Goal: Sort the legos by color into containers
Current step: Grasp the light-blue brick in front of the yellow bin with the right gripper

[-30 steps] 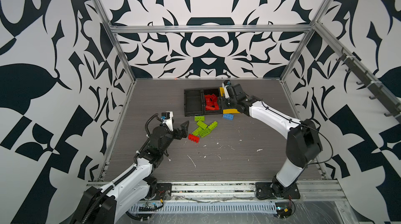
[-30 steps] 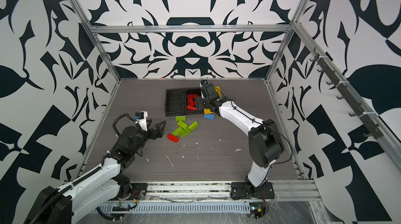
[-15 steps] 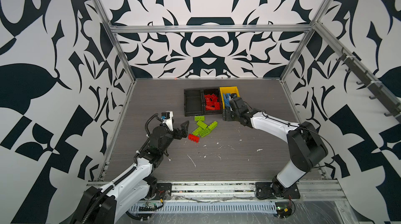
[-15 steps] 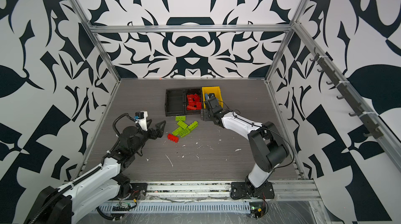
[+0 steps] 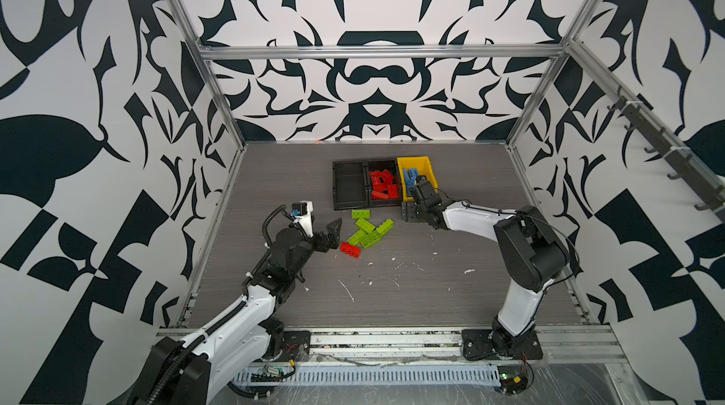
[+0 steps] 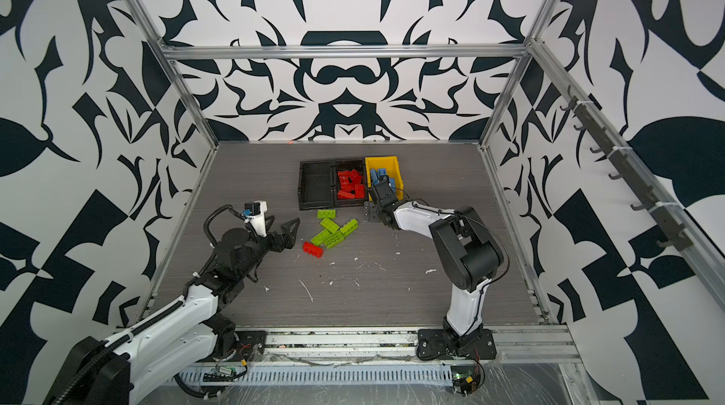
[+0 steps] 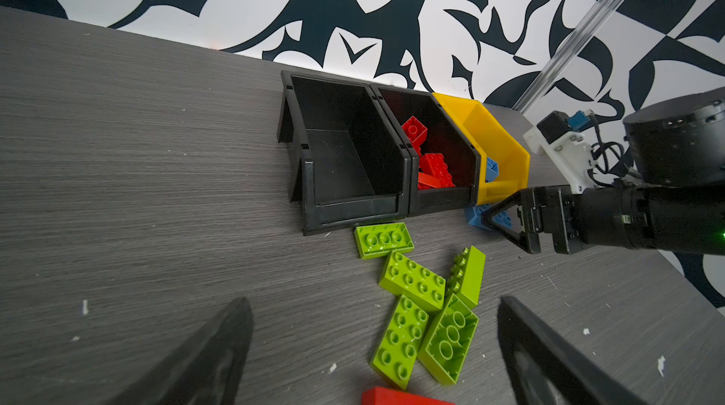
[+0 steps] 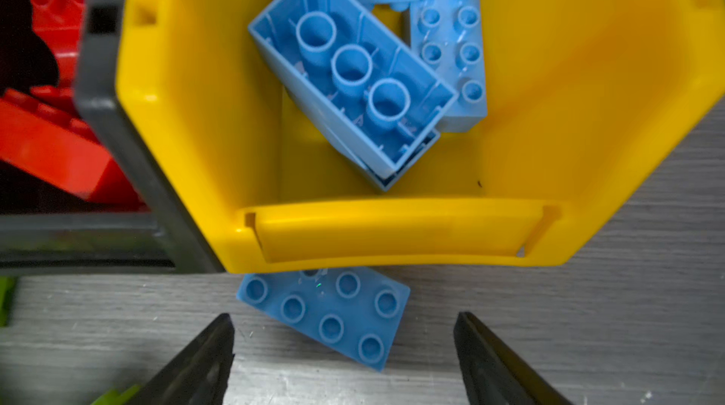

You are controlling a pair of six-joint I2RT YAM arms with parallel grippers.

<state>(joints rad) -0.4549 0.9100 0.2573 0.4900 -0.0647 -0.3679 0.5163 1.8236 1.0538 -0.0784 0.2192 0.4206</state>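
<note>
Three containers stand in a row: an empty black bin (image 5: 334, 187), a black bin (image 5: 386, 163) with red legos (image 5: 382, 183), and a yellow bin (image 5: 429, 171) with light blue legos (image 8: 353, 69). A flat blue lego (image 8: 325, 314) lies on the table against the yellow bin's front lip (image 8: 392, 234). My right gripper (image 8: 344, 318) hangs open just in front of it, its fingers apart from the brick. Several lime green legos (image 5: 367, 228) and one red lego (image 5: 350, 249) lie in a loose pile. My left gripper (image 5: 332, 234) stands open beside the pile, holding nothing.
The left wrist view shows the right gripper's fingers (image 7: 506, 218) low before the yellow bin (image 7: 494, 140), close to the green legos (image 7: 412, 281). White flecks (image 5: 347, 289) dot the grey table. Patterned walls and metal posts enclose the table on three sides.
My right gripper came from above the bins down to the table in front of the yellow bin, and its jaws spread wider. The left arm stayed still.
</note>
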